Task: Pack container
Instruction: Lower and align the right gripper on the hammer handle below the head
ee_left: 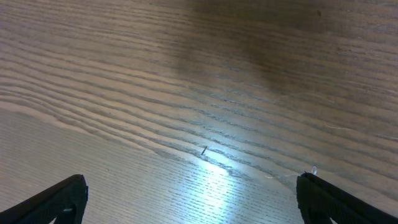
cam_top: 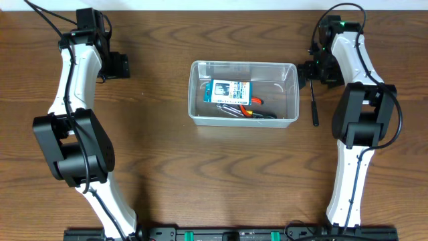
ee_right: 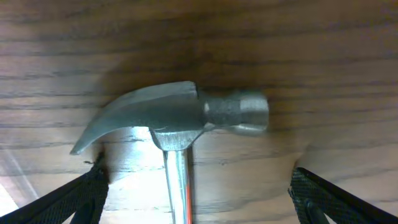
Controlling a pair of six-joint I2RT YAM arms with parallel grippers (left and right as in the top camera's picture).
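On the wooden table [cam_top: 200, 167], beside the container [cam_top: 242, 63], the right gripper [ee_right: 199, 193] is straddling a hammer [ee_right: 180, 118], fingers spread; the left gripper [ee_left: 189, 193] is gaping too.

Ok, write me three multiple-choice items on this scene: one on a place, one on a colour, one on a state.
1. Where does the steel claw hammer lie?
A. Inside the clear rectangular plastic tub
B. On the brown wooden table, outside the tub on the right arm's side
C. Beside the left arm

2. What colour is the small flat box in the tub?
A. Blue and white
B. Green
C. Black

3. How is the right tool?
A. Shut on the hammer
B. Shut on the box
C. Open, with a finger on either side of the hammer

Answers:
1 B: the overhead view shows the hammer on bare wood beyond the tub's wall.
2 A: the box's face shows blue and white.
3 C: the right wrist view shows both fingers standing clear of the shaft.
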